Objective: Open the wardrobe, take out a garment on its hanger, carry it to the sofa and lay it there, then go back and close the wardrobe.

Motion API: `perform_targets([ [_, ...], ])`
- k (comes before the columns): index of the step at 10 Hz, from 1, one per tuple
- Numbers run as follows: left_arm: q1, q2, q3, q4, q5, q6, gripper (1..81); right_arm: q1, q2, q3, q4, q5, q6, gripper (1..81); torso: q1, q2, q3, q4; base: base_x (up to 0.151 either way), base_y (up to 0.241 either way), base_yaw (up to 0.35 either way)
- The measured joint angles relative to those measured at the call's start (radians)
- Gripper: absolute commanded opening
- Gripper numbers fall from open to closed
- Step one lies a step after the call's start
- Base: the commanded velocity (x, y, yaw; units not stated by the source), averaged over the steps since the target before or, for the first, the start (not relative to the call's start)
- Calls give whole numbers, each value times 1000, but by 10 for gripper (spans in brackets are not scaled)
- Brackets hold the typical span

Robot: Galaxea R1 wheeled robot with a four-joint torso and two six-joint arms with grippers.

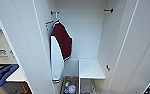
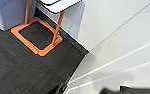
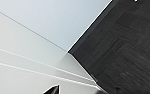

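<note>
The wardrobe (image 1: pixel 86 32) stands in front of me with both white doors swung wide, the left door (image 1: pixel 21 47) and the right door (image 1: pixel 141 50). Inside, at the left, a dark maroon top with white sleeves (image 1: pixel 62 42) hangs from a thin white hook (image 1: pixel 56 15) under a dark rail fitting. A white door panel (image 2: pixel 121 37) shows in the left wrist view, with a dark piece of my left gripper (image 2: pixel 126 90) at the picture's edge. A dark tip of my right gripper (image 3: pixel 53 89) lies against another white panel (image 3: pixel 28 50).
A white shelf (image 1: pixel 90 68) sits low in the wardrobe on the right, beside an open box of small items (image 1: pixel 69 87). A blue shape (image 1: pixel 2 75) lies beyond the left door. On the dark carpet (image 2: pixel 21 65) stand an orange-framed table (image 2: pixel 41 32) and a grey bin (image 2: pixel 8 12).
</note>
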State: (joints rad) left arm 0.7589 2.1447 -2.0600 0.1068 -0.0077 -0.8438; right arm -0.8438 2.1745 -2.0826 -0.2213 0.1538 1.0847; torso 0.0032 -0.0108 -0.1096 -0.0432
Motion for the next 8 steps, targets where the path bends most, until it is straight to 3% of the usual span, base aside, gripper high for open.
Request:
perform_targets([
  [4, -74, 190, -3, -8, 95, -40, 811, 63, 121, 36, 3, -4, 36, 811, 2, 1, -1, 0, 0, 0, 0],
  [7, -84, 334, -62, 0, 167, -49, 811, 57, 293, 10, -5, -18, 61, 811, 2, 1, -2, 0, 0, 0, 0],
  [8, -83, 396, -73, 15, 196, -47, 811, 39, 369, 7, -37, -26, 52, 811, 2, 2, -2, 0, 0, 0, 0],
])
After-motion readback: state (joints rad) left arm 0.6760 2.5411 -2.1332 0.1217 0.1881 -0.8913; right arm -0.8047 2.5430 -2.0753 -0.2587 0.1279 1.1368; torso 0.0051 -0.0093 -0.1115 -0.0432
